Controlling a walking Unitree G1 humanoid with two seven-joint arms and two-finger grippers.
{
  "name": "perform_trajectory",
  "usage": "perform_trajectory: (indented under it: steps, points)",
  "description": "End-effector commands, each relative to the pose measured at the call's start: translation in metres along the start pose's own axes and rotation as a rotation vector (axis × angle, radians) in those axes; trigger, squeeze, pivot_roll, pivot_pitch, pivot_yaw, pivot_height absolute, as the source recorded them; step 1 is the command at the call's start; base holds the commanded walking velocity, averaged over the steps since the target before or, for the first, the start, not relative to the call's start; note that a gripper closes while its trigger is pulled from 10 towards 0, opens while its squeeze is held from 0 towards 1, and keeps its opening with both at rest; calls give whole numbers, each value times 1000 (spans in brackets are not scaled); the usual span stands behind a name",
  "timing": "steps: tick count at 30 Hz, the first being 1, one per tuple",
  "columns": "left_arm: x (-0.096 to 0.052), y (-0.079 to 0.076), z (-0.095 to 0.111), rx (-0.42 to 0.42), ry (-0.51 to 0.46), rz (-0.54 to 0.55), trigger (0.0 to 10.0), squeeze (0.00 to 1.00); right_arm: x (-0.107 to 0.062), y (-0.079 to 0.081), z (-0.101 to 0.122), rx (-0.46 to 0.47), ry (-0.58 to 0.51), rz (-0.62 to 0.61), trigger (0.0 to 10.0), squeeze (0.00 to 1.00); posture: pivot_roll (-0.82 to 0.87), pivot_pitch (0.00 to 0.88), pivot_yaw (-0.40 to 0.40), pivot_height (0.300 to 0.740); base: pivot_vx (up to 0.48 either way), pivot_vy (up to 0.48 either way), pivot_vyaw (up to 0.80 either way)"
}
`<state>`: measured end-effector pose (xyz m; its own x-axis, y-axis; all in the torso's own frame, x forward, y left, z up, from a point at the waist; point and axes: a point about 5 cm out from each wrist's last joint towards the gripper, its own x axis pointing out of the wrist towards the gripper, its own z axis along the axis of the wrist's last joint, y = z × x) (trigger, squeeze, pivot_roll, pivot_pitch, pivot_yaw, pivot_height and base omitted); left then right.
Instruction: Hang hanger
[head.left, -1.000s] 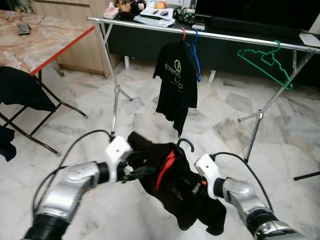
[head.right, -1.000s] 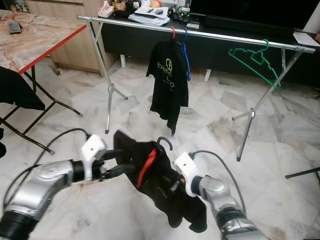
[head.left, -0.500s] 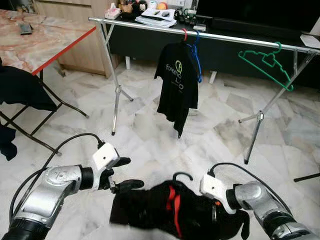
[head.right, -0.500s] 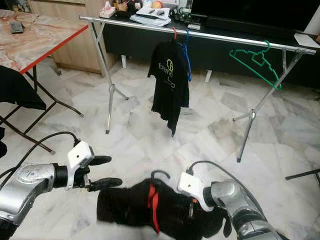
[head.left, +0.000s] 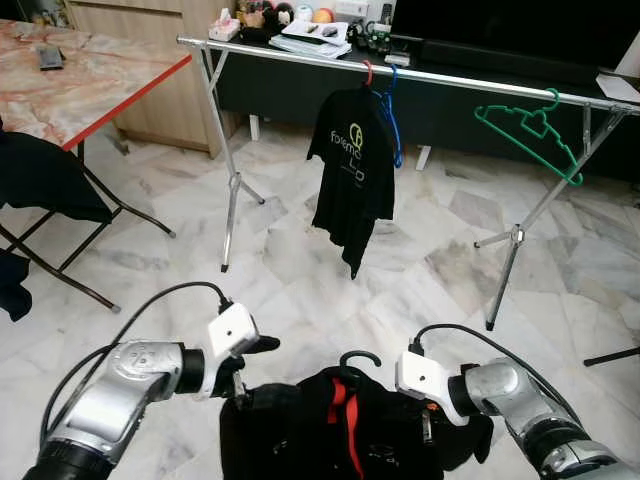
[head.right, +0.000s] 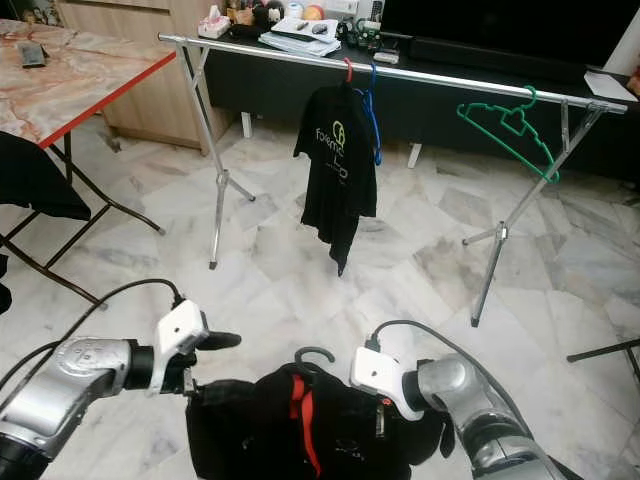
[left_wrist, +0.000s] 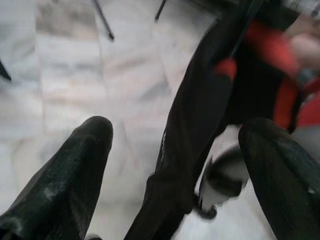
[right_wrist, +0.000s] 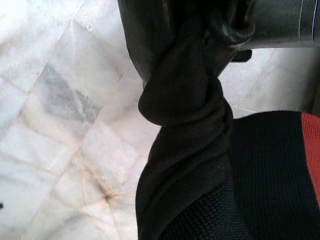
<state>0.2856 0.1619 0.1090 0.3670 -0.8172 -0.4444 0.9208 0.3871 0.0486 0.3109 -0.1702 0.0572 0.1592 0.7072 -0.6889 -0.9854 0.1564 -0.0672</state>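
The hanging black T-shirt (head.left: 352, 170) bears partly legible lettering, "fore...".

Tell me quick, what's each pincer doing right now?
Left pincer: open, fingers either side of the black shirt.
Right pincer: closed on the shirt's bunched cloth.

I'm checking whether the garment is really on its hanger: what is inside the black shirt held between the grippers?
A dark hanger hook sticks out at the collar of the black shirt, beside red trim. The hanger's arms are covered by fabric.

Home: marble floor (head.left: 300, 270), clothes rack (head.left: 400, 72), folding table (head.left: 80, 80).
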Motion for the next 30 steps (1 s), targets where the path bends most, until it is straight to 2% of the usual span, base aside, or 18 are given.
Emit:
perform_trajectory:
  steps: [1, 3, 4, 7, 15, 26, 27, 28, 29, 30]
  points:
    - [3, 1, -5, 27, 48, -1, 10000, 1000, -5, -8, 12, -37, -48, -20, 0, 0, 20, 57, -84, 740, 0, 0, 0]
    - [5, 2, -8, 34, 63, 10, 10000, 1000, -5, -10, 16, -47, -59, -20, 0, 0, 18, 53, -83, 740, 0, 0, 0]
    - [7, 3, -9, 32, 69, 20, 10000, 0, -5, -10, 17, -54, -61, -21, 0, 0, 18, 53, -83, 740, 0, 0, 0]
    - [10, 3, -11, 33, 83, 23, 10000, 0, -6, -12, 21, -67, -69, -24, 0, 0, 17, 48, -83, 740, 0, 0, 0]
    - [23, 5, -7, 24, 45, 12, 10000, 0, -3, -16, 34, -103, -98, -16, 0, 0, 11, 60, -93, 740, 0, 0, 0]
    - [32, 6, -1, 25, 18, -9, 10000, 0, 2, -19, 48, -122, -139, -14, 0, 0, 9, 81, -85, 740, 0, 0, 0]
    - [32, 6, -1, 25, 17, -10, 9765, 0, 2, -19, 49, -123, -142, -14, 0, 0, 9, 82, -83, 740, 0, 0, 0]
    - [32, 6, -2, 22, 17, -13, 5451, 0, 3, -19, 50, -121, -149, -17, 0, 0, 8, 85, -81, 740, 0, 0, 0]
    - [32, 6, -2, 21, 17, -15, 5451, 0, 3, -19, 50, -120, -153, -19, 0, 0, 8, 85, -81, 740, 0, 0, 0]
    - [32, 6, -2, 20, 16, -17, 4784, 0, 4, -19, 50, -119, -155, -20, 0, 0, 8, 87, -78, 740, 0, 0, 0]
